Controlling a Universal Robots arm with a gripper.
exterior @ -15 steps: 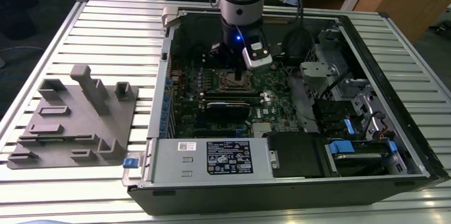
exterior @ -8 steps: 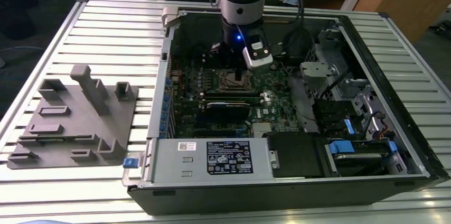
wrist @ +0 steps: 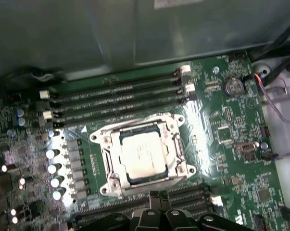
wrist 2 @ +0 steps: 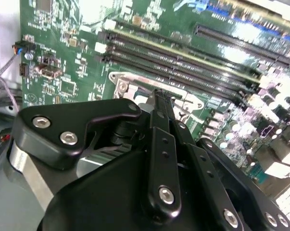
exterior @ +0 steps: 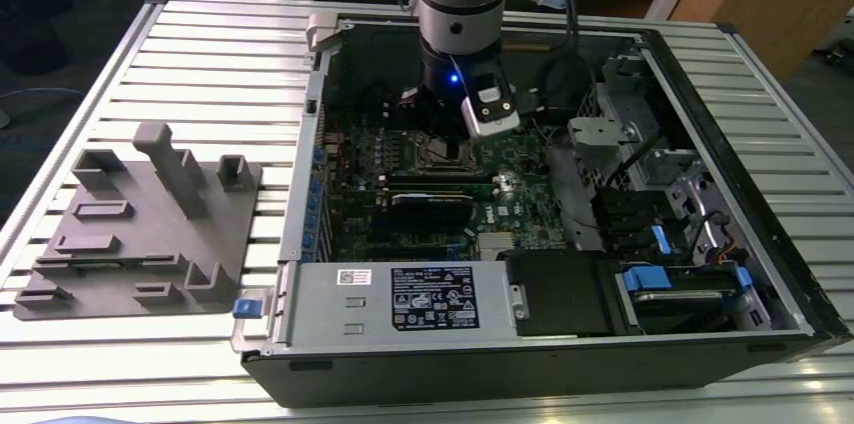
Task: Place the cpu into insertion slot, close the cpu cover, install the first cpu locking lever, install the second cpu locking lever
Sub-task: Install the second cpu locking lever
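The cpu [wrist: 142, 156], a dull silver square, lies in the insertion slot [exterior: 442, 152] on the green board. The cpu cover [wrist: 109, 156], a silver frame with a cut-out centre, lies flat around the chip. In the first wrist view my gripper [wrist: 157, 195] sits just off one edge of the cover, fingertips pressed together with nothing between them. The second wrist view has the gripper [wrist 2: 159, 96] with its black linkage over a corner of the socket frame [wrist 2: 120, 84]. In the exterior view the gripper [exterior: 447, 137] hangs straight down over the socket inside the open computer case.
Long black memory slots [wrist: 116, 98] run along both sides of the socket. A coin battery [wrist: 233, 86] sits near one board corner. The case walls, a power supply [exterior: 400, 299] and drive bays [exterior: 667, 274] surround the board. A grey fixture [exterior: 134, 224] lies at the exterior view's left.
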